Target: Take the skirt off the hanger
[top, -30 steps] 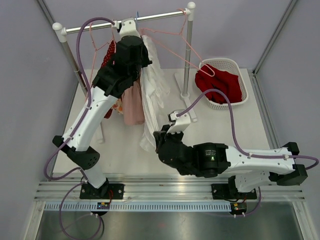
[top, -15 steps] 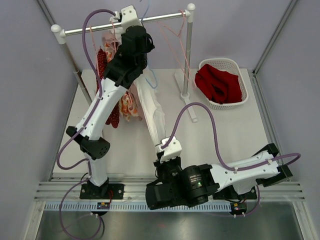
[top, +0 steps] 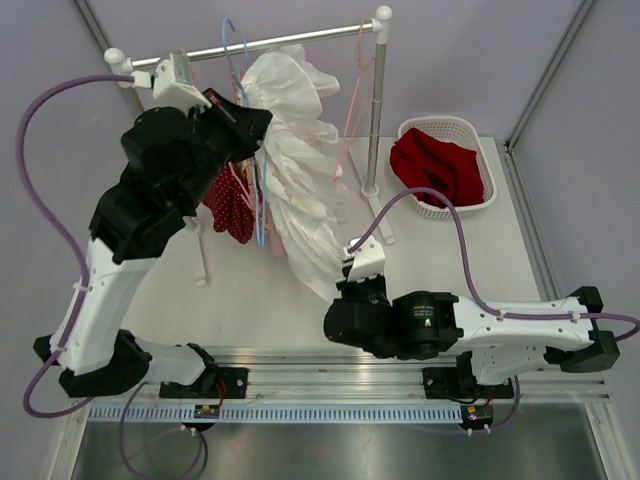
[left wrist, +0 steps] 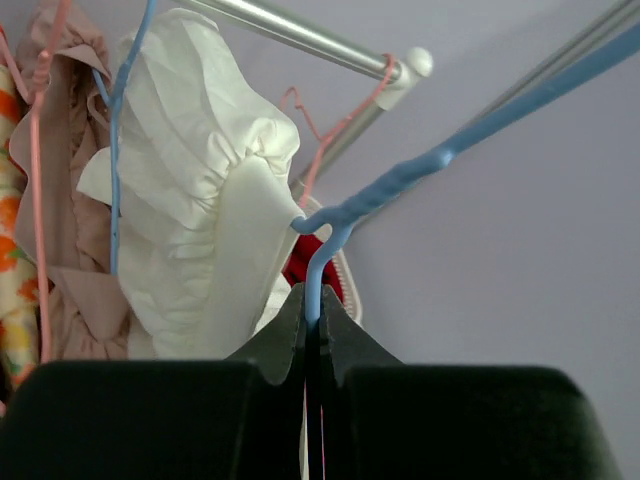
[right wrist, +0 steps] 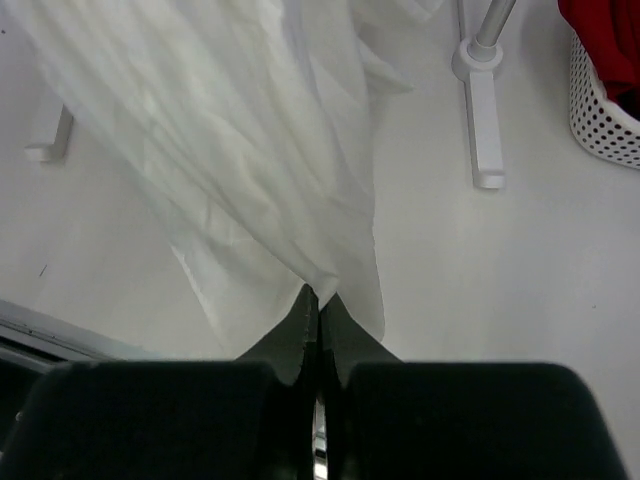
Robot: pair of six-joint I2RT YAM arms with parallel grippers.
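The white skirt (top: 300, 160) hangs bunched below the rail, its waist near the top and its hem trailing down toward the table. It also shows in the left wrist view (left wrist: 200, 200) and the right wrist view (right wrist: 250, 150). My left gripper (left wrist: 312, 305) is shut on the blue hanger (left wrist: 420, 165), whose wire also shows in the top view (top: 232, 45). My right gripper (right wrist: 318, 305) is shut on the skirt's hem low over the table, also seen from above (top: 345, 275).
A metal rail (top: 300, 38) on two posts carries pink hangers (top: 352, 90), a red dotted garment (top: 232, 200) and a pink one. A white basket (top: 478, 135) holding red cloth stands at the right. The rack's foot (right wrist: 482, 120) lies near my right gripper.
My left arm has swung left and lifted the blue hanger up by the rail. The skirt has bunched up higher. My right gripper has moved right and down with the hem.
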